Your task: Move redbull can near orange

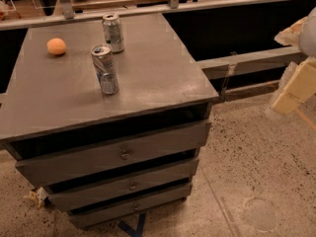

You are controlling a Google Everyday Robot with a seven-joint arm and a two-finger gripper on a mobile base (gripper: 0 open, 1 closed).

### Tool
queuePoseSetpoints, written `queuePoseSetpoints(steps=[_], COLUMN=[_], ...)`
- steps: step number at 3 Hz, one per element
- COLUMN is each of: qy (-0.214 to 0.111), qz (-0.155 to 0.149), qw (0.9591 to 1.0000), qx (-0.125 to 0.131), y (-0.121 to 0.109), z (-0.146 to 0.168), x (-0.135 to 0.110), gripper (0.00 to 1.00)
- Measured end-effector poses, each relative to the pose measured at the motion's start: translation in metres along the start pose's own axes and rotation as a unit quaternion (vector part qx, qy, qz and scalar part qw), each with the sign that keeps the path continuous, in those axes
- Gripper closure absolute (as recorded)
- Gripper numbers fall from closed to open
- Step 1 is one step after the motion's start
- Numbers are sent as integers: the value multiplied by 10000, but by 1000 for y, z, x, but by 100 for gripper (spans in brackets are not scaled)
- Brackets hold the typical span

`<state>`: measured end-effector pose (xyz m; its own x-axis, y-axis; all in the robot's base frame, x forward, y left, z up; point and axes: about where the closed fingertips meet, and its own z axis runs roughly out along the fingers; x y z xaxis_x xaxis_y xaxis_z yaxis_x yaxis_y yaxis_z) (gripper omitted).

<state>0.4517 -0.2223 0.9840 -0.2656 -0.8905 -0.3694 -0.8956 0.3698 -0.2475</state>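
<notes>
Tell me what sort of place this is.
Probably a workshop or lab: a grey drawer cabinet on speckled concrete floor, metal rails behind. The gripper hangs at the right edge, apart from it.

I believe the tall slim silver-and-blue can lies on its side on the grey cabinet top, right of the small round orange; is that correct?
Not quite: the camera view shows the tall slim silver-and-blue can standing upright on the grey cabinet top, right of the small round orange. The cream end effector is off to the right.
</notes>
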Motion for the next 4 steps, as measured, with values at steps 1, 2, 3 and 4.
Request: queuePoseSetpoints(steps=[1, 2, 3, 4], qy=[-1069, -2133, -2954, -3070], qz=[556, 870, 1180, 1181], qw=[9927, 9731, 9472, 9433], qx=[84, -59, -399, -444], y=[-11, -16, -11, -9], z=[0, 5, 12, 7], x=[-18, -57, -102, -111], gripper=[0, 0, 0, 0])
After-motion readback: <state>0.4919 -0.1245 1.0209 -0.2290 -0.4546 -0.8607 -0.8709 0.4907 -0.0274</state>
